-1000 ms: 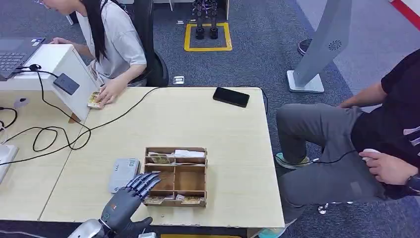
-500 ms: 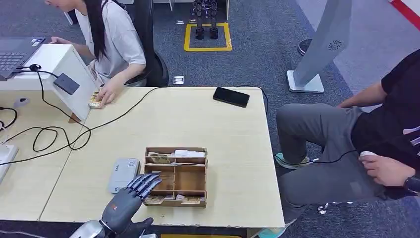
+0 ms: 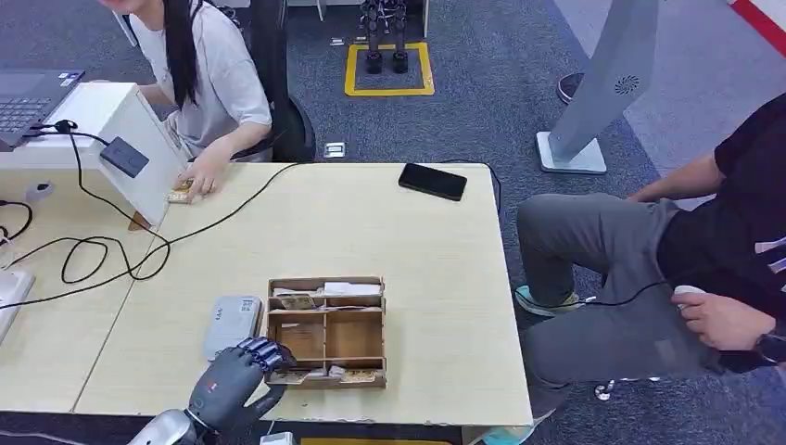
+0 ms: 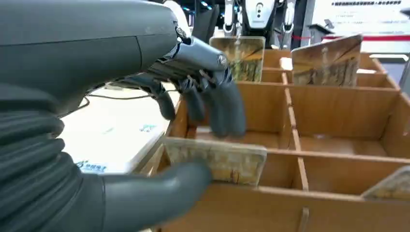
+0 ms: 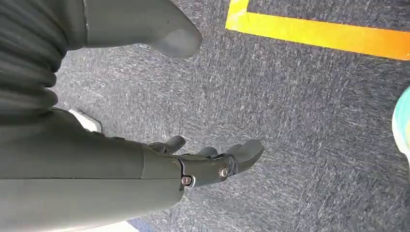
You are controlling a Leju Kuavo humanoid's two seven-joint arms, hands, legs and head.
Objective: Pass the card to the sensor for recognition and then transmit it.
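- My left robot hand (image 4: 193, 145) is closing around a card (image 4: 215, 159) at the wooden organizer's (image 3: 326, 331) front compartment, thumb beneath, not yet pinching it.
- My right robot hand (image 5: 212, 162) hangs released above the floor.

Bright, even overhead light with soft shadows; the left wrist view is blurred up close, the head view sharp.

Office, desk (image 3: 417, 241), laptop (image 3: 28, 97), carpet (image 3: 482, 111)
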